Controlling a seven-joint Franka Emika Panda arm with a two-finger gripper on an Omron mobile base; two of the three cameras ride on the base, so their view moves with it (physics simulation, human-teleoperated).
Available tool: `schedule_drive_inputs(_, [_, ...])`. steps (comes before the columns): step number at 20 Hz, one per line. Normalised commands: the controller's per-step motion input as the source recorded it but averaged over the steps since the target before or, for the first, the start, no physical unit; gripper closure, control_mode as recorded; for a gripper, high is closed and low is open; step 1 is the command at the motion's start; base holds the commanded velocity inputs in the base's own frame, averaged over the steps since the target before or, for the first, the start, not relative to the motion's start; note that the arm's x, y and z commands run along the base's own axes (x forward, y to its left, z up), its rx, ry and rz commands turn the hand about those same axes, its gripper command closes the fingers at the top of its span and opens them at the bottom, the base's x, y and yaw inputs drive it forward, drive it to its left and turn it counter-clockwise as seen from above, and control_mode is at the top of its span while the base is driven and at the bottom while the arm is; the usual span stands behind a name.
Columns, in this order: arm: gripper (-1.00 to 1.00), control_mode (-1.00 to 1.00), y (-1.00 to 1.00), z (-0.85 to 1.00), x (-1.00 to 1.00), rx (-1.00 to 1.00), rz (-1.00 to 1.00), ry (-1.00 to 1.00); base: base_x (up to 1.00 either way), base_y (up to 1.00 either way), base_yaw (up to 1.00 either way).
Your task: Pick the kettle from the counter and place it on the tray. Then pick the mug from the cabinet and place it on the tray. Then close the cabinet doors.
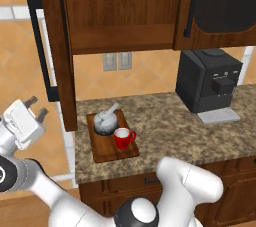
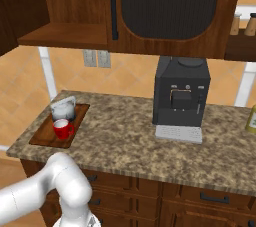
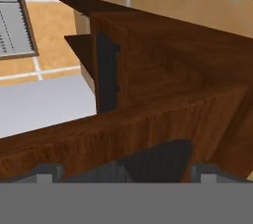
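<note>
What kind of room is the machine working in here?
A kitchen, computer-rendered: a speckled granite counter over wooden drawers, a black coffee machine, and a wall cabinet. A kettle and mug sit on a tray.

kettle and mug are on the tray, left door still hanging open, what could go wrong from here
1. The gripper sits left of the open left cabinet door, beside its black bar handle; a glancing push could slide off the panel and leave it ajar.
2. The door's lower edge swings just above the tray corner, so a low-following arm might nudge the kettle or mug.
</note>
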Motion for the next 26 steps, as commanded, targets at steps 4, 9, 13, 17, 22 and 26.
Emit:
schedule_drive_inputs(4, [-1.00, -1.00, -0.51, 0.19, -0.05, 0.02, -0.12, 0.00, 0.00, 0.00, 0.00])
schedule_drive_inputs(9, [-1.00, -1.00, -0.63, 0.31, -0.04, 0.06, -0.09, 0.00, 0.00, 0.00, 0.00])
schedule_drive_inputs(13, [-1.00, -1.00, -0.60, 0.49, -0.01, 0.05, -0.04, 0.00, 0.00, 0.00, 0.00])
schedule_drive_inputs(17, [-1.00, -1.00, -0.71, 0.47, -0.01, 0.05, 0.00, 0.00, 0.00, 0.00, 0.00])
schedule_drive_inputs(22, [-1.00, -1.00, -0.78, 0.34, 0.00, 0.08, 0.01, 0.00, 0.00, 0.00, 0.00])
schedule_drive_inputs(26, [-1.00, -1.00, -0.88, 0.22, 0.02, 0.11, 0.08, 0.00, 0.00, 0.00, 0.00])
